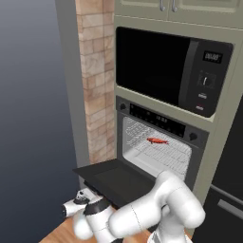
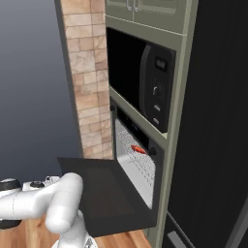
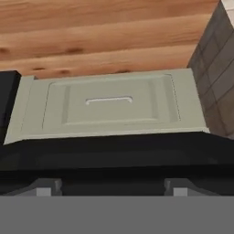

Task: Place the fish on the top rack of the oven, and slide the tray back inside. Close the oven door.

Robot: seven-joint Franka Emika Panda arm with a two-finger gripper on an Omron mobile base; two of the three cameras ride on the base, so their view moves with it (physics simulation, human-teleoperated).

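Red-orange against pale metal, the fish [image 1: 157, 140] lies on the top rack [image 1: 161, 152] inside the oven [image 1: 159, 142], a little right of centre in the left base view. The wire rack sits within the cavity, its grid running back toward the pale rear wall. In the right base view the fish [image 2: 138, 149] shows as a small streak just inside the cavity opening, right of centre, with the rack [image 2: 138, 164] seen edge-on below it.

The oven door [image 1: 116, 182] is open, folded down to lie roughly level, and reaches toward the lower left of the left base view. In the right base view the door [image 2: 104, 196] is a wide dark slab across the lower middle of the frame.

Above the oven sits a black microwave [image 1: 171, 71] with a digital display at its right side, framed by beige cabinetry. A brick column [image 1: 97, 80] runs down the left of the cabinetry, and wooden floor [image 1: 59, 232] shows at the lower left.

The arm bends low at the bottom of both base views, under the front edge of the open door. In the hand view the claw [image 3: 109, 187] shows two small tips at the bottom, set well apart with nothing between them, so it stands released. Above the tips lies a dark band, then a beige drawer front [image 3: 109, 107] with a slim handle.
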